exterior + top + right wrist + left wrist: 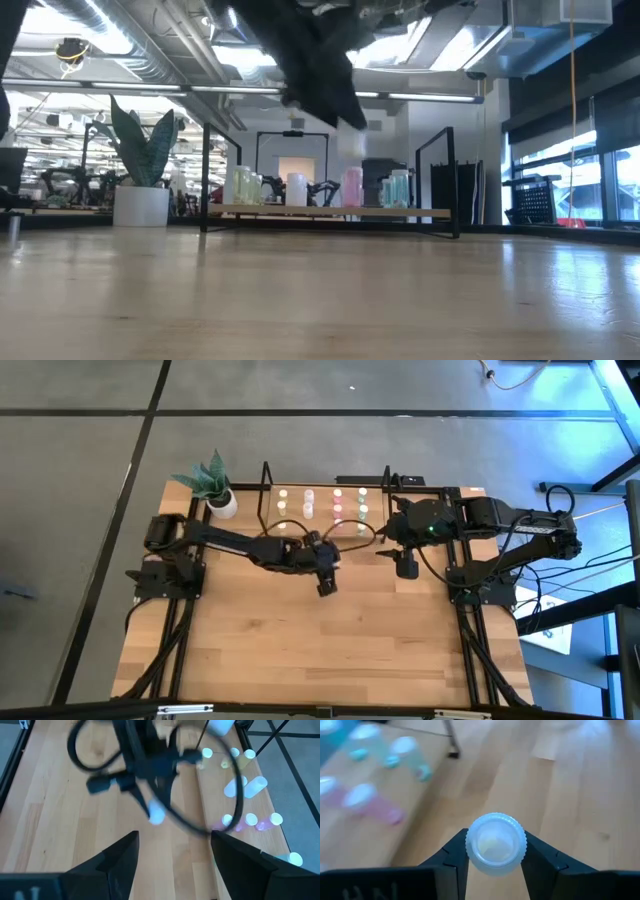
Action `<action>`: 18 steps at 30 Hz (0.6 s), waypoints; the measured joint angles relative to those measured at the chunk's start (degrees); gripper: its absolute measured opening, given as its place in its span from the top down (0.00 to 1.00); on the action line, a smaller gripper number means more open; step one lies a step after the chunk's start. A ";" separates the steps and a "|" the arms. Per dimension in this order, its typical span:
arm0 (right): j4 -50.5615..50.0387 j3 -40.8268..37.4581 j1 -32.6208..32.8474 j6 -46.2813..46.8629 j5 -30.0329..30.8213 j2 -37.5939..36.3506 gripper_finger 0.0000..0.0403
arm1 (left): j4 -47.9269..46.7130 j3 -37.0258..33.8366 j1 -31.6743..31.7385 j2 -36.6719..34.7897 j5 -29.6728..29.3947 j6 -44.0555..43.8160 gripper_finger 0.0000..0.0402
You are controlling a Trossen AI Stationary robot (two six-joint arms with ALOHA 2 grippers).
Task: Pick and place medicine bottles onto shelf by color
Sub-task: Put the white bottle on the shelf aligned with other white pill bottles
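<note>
My left gripper (327,582) is over the table's middle, in front of the shelf (323,502), and is shut on a small pale bottle with a white ribbed cap (495,842). The bottle also shows in the right wrist view (156,814). The shelf's wooden board (330,211) carries several small bottles, yellowish, white, pink and greenish (350,187), which stand upright in rows. My right gripper (406,568) is open and empty, to the right of the left gripper and near the shelf's right end. My left gripper pinches the bottle between its two fingers, one on each side just below the ribbed cap (470,851). The fingers come from above and point down. The bottle stands upright in the hold, cap up, lifted clear of the tabletop.
A white pot with a green plant (218,495) stands at the shelf's left end. A black cable (100,750) loops off the left arm. Bare wooden tabletop (320,650) lies in front of both grippers.
</note>
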 joint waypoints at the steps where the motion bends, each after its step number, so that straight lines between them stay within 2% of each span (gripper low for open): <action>1: 0.02 0.00 0.00 0.02 0.00 0.00 0.38 | -1.61 0.00 -0.20 -1.36 -1.34 -1.60 0.69; 7: 0.25 0.00 0.00 0.06 0.00 0.00 0.38 | -7.84 0.00 -1.28 -8.43 -13.13 -16.97 0.68; 12: 0.52 0.00 -0.02 0.02 0.00 0.00 0.38 | -13.70 0.00 -1.00 -10.08 -17.19 -31.67 0.68; 18: 0.93 0.00 -0.01 0.07 0.00 0.00 0.38 | -20.10 0.00 0.31 -9.97 -19.57 -40.62 0.68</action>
